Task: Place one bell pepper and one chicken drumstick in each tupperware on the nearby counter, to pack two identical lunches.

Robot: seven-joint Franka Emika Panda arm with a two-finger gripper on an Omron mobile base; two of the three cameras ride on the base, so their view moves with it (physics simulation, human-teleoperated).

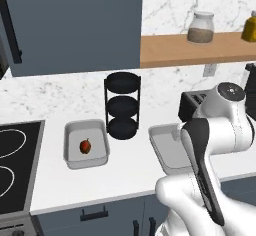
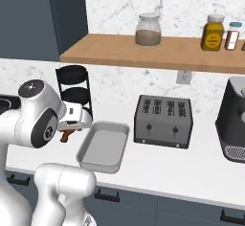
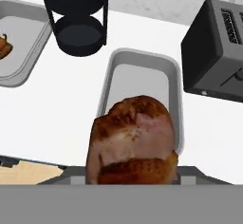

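My gripper (image 2: 70,129) is shut on a browned chicken drumstick (image 3: 132,142), which hangs close in front of the hand camera and hides the fingertips. In the right base view the drumstick (image 2: 66,135) sits just left of the near tupperware (image 2: 102,149), above the counter (image 2: 158,167). That tupperware (image 3: 142,78) is an empty light-grey tray lying beyond the drumstick. The other tupperware (image 1: 86,128) lies further left and holds a red-orange bell pepper (image 1: 85,146), also seen at the hand view's left edge as bell pepper (image 3: 4,46). My arm covers part of the right tray (image 1: 167,152).
A black three-tier rack (image 1: 122,105) stands between the two trays at the back. A dark toaster (image 2: 162,122) sits right of the near tray, with a coffee machine (image 2: 234,124) beyond it. A stovetop (image 1: 12,165) borders the counter on the left. A wooden shelf (image 2: 143,52) carries jars.
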